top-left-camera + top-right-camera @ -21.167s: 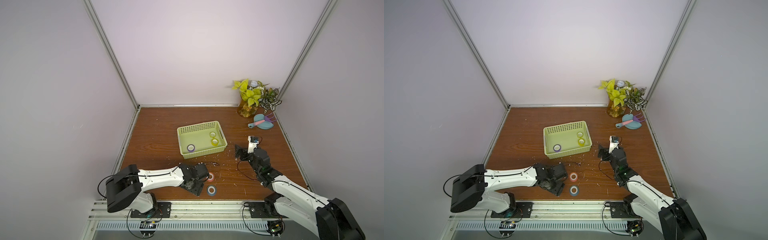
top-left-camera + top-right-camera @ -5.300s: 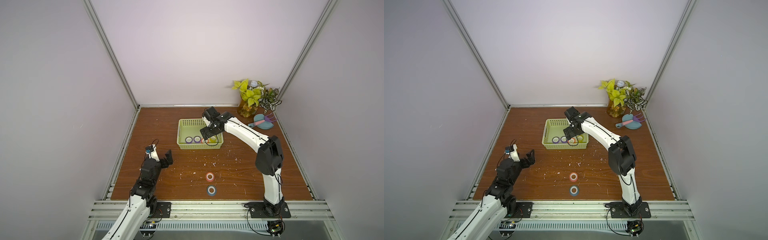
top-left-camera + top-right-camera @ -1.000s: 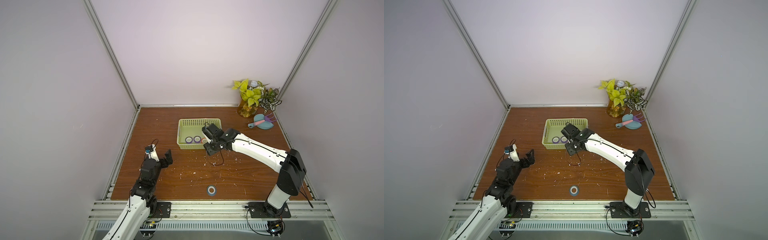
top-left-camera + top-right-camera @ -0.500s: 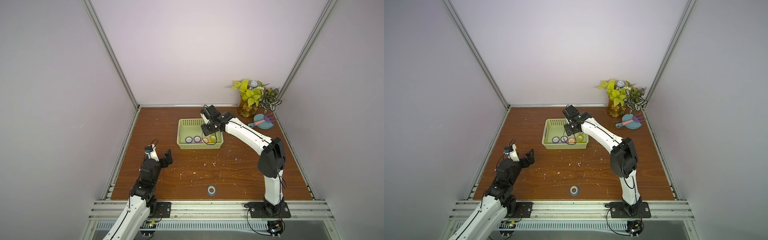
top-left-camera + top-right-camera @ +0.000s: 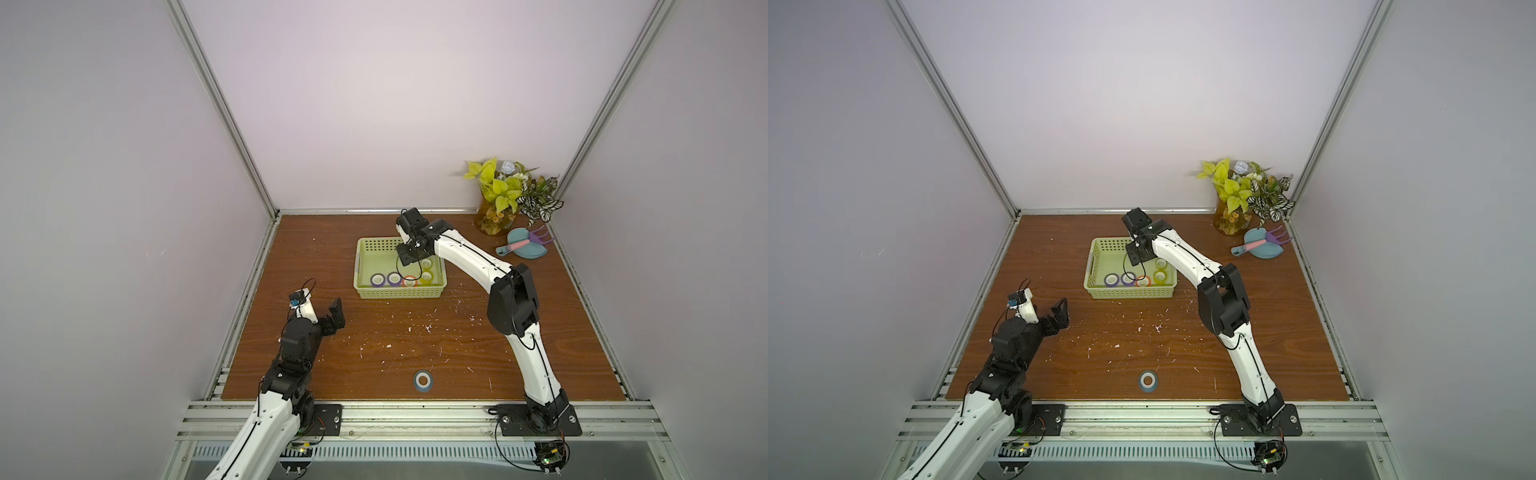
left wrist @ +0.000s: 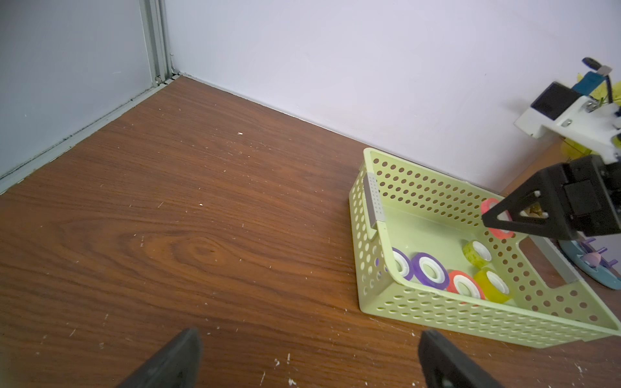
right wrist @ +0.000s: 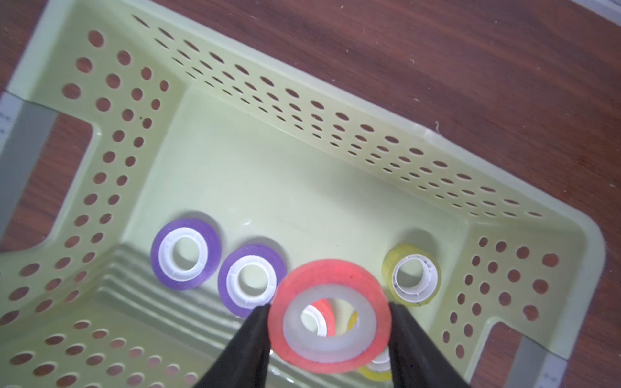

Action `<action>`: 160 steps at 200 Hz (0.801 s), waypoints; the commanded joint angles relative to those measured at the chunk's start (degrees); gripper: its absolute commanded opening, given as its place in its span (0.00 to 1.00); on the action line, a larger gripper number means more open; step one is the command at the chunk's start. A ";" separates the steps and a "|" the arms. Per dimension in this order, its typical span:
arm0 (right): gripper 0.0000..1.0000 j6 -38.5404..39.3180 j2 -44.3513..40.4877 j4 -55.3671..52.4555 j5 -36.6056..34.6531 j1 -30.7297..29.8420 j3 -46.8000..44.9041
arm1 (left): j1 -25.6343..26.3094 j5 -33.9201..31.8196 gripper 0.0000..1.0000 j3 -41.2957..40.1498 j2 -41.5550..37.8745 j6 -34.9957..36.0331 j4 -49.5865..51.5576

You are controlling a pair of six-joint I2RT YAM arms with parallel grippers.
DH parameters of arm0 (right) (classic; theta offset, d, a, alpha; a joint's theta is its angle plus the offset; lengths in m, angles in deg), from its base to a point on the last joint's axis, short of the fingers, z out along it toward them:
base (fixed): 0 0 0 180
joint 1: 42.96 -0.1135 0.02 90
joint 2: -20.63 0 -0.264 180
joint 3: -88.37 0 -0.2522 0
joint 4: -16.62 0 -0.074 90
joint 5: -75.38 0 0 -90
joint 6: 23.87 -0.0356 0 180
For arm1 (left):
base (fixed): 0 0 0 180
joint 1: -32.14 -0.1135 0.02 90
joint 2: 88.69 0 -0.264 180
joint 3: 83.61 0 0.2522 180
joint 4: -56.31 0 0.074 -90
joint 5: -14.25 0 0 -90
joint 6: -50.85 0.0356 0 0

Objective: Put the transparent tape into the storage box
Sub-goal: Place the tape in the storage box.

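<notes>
Lower the orange-red tape roll point(image 7: 304, 280) clamped in the right gripper point(image 7: 329, 314) onto bare basket point(image 7: 285, 188) floor before letting go, leaving the wide-open left gripper point(image 6: 309, 339) idle.

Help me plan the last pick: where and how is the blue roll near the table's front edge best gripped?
Pinch the blue roll across its outer rim, coming straight down from above. It lies flat on the table, core hole facing up, with nothing close beside it.
</notes>
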State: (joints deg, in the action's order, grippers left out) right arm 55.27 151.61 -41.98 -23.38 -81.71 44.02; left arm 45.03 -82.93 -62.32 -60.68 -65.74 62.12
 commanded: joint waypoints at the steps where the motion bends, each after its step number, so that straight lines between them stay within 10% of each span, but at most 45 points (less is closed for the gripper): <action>1: 0.56 0.69 0.47 -1.13 -0.94 0.57 2.22 | -0.72 -0.73 1.00 -0.59 0.03 -0.21 -0.40; 160: 0.57 1.10 8.38 0.62 0.22 1.88 6.58 | -0.67 -0.73 1.00 -0.63 -0.24 -0.22 -0.29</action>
State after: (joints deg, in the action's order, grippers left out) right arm 56.11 160.07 -41.17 -23.33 -80.24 47.98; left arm 45.03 -82.95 -62.32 -60.68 -65.74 62.12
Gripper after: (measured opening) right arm 0.566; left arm 0.997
